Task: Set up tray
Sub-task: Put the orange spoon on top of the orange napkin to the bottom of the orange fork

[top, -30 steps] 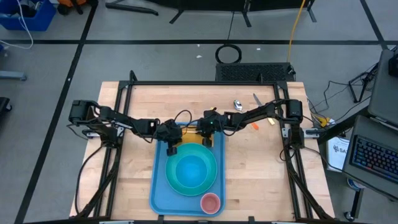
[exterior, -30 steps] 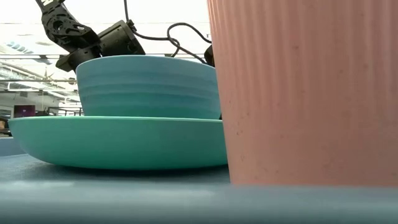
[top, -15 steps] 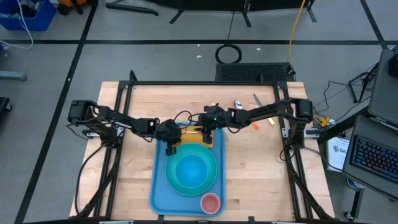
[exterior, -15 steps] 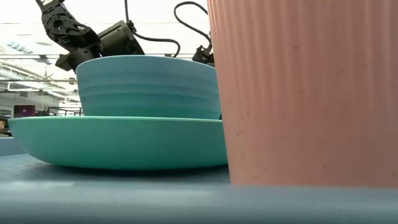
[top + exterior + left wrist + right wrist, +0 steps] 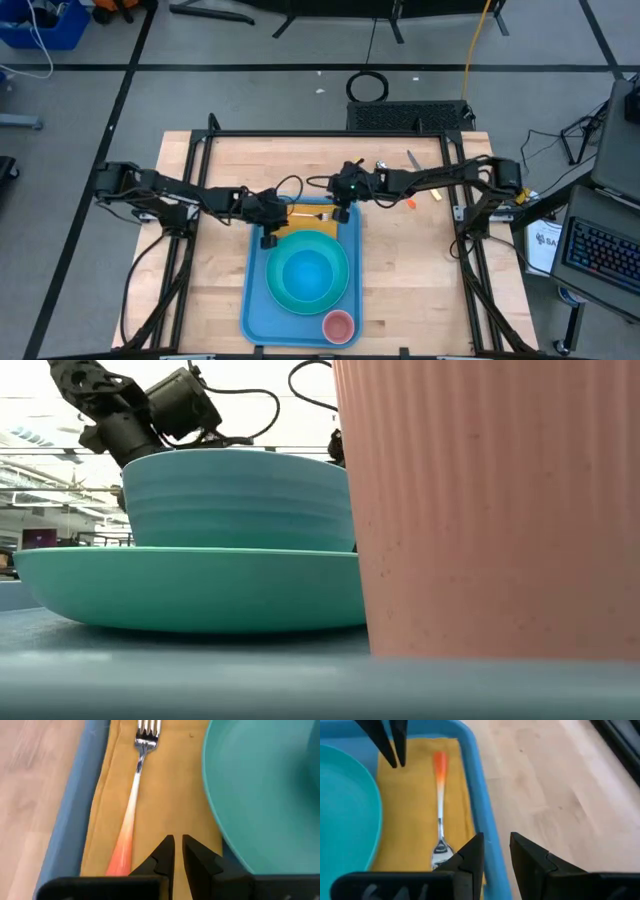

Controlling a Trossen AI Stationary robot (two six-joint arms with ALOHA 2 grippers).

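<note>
The light-blue tray (image 5: 250,300) lies mid-table. On it sit a turquoise plate (image 5: 275,292) with a blue bowl (image 5: 308,272), a pink ribbed cup (image 5: 338,325) at its near end, and an orange-yellow napkin (image 5: 325,224) at its far end. A fork (image 5: 312,214) with an orange handle lies along the napkin (image 5: 170,785). My left gripper (image 5: 268,240) hovers shut over the napkin's left part, beside the fork's handle (image 5: 122,850). My right gripper (image 5: 343,212) hangs open over the tray's right rim (image 5: 480,805), next to the fork's tines (image 5: 440,851).
Small cutlery pieces lie on the wood beyond the tray's far right corner: a spoon (image 5: 382,167), a dark utensil (image 5: 413,158) and an orange-tipped piece (image 5: 410,203). Bare wood stretches left and right of the tray. In the low view the cup (image 5: 490,510) blocks the right half.
My right gripper has drawn back from over the napkin toward the table's right and far side, and the fork now shows lying uncovered on the napkin. My left arm has risen a little and pulled slightly toward the table's left.
</note>
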